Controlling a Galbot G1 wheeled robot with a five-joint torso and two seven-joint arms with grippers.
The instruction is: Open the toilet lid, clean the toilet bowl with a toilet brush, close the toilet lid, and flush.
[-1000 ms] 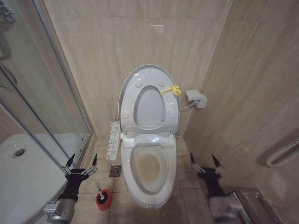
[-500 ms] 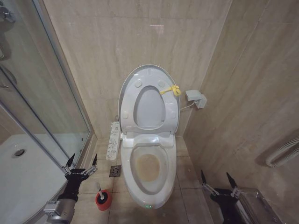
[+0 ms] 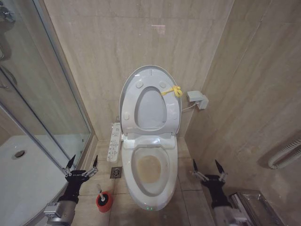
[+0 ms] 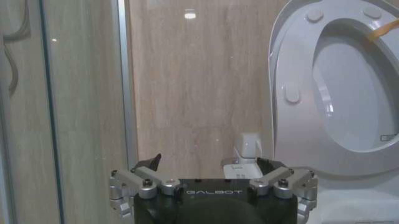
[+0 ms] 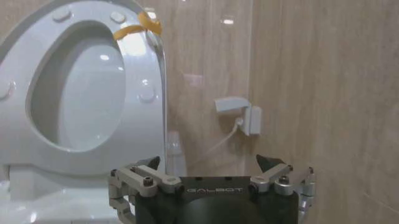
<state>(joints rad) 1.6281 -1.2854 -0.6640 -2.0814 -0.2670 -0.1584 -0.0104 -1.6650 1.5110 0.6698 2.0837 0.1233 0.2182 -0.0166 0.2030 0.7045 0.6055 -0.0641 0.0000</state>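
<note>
The toilet lid [image 3: 151,106] stands raised against the back wall, with a yellow ribbon [image 3: 172,91] at its right edge. Below it the toilet bowl [image 3: 149,169] lies uncovered, its inside stained brown. The toilet brush [image 3: 99,190] stands in a red holder [image 3: 104,202] on the floor left of the bowl. My left gripper [image 3: 81,163] hovers open and empty just above and left of the brush. Right of the bowl, well above the floor, my right gripper [image 3: 206,166] is open and empty too. The left wrist view shows the left gripper [image 4: 209,163] facing the wall beside the lid [image 4: 293,56]. The right wrist view shows the right gripper [image 5: 208,161] beside the lid [image 5: 74,93].
A glass shower door [image 3: 42,94] and a white shower tray [image 3: 23,179] close off the left. The button panel [image 3: 114,143] sits on the bowl's left side, with a floor drain [image 3: 115,172] below it. A wall box [image 3: 197,99] hangs right of the lid. A metal tray [image 3: 256,202] lies at the lower right.
My right gripper dropped down and to the right half a second ago, then rose back up and left toward the bowl's side. The left gripper, brush and lid have not moved.
</note>
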